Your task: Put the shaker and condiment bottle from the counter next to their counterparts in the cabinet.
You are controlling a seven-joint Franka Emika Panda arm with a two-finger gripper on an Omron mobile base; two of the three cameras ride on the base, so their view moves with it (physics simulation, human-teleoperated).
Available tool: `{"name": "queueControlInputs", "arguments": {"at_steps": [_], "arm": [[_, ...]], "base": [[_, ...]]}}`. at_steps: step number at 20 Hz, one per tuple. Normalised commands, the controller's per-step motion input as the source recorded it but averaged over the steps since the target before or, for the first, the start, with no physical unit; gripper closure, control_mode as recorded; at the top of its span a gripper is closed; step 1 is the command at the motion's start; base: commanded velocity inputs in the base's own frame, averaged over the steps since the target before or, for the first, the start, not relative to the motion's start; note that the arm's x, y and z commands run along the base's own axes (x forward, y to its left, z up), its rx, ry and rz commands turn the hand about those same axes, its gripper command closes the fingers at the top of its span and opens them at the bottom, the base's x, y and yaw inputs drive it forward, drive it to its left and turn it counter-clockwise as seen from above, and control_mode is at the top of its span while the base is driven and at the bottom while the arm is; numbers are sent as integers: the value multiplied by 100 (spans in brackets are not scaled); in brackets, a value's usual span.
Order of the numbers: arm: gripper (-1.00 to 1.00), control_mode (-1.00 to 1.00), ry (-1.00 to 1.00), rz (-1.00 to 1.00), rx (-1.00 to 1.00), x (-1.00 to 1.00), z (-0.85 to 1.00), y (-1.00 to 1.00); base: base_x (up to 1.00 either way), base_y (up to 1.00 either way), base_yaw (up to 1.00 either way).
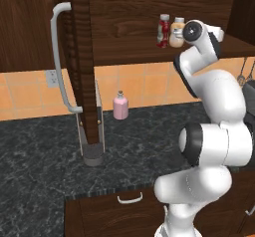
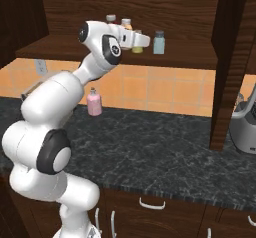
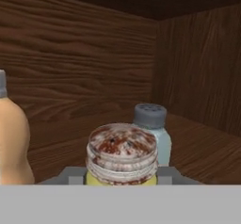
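Pincer (image 3: 121,180) reaches into the cabinet (image 1: 124,17) at shelf height, its jaws pinching the yellow shaker (image 3: 121,158) low on its sides; the shaker stands upright on the shelf (image 2: 190,57). Just behind it in the hand view stands the pale grey-blue shaker (image 3: 151,131) with a grey cap, close by but with contact unclear. An orange-and-cream bottle (image 1: 176,33) stands on the shelf, and the red condiment bottle (image 1: 163,31) stands just beside that one. Below, a pink bottle (image 1: 120,106) stands on the dark marbled worktop (image 1: 45,156) near the tiled wall.
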Motion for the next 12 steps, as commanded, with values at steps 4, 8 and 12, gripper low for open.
{"name": "queueControlInputs", "arguments": {"at_steps": [4, 8, 12], "arm": [[-100, -100, 0, 0, 0, 29, -1, -4], [-100, -100, 0, 0, 0, 16, 0, -1], [-100, -100, 2, 0, 0, -36, -3, 0]], "base": [[0, 0, 0], [0, 0, 0], [0, 0, 0]]}}
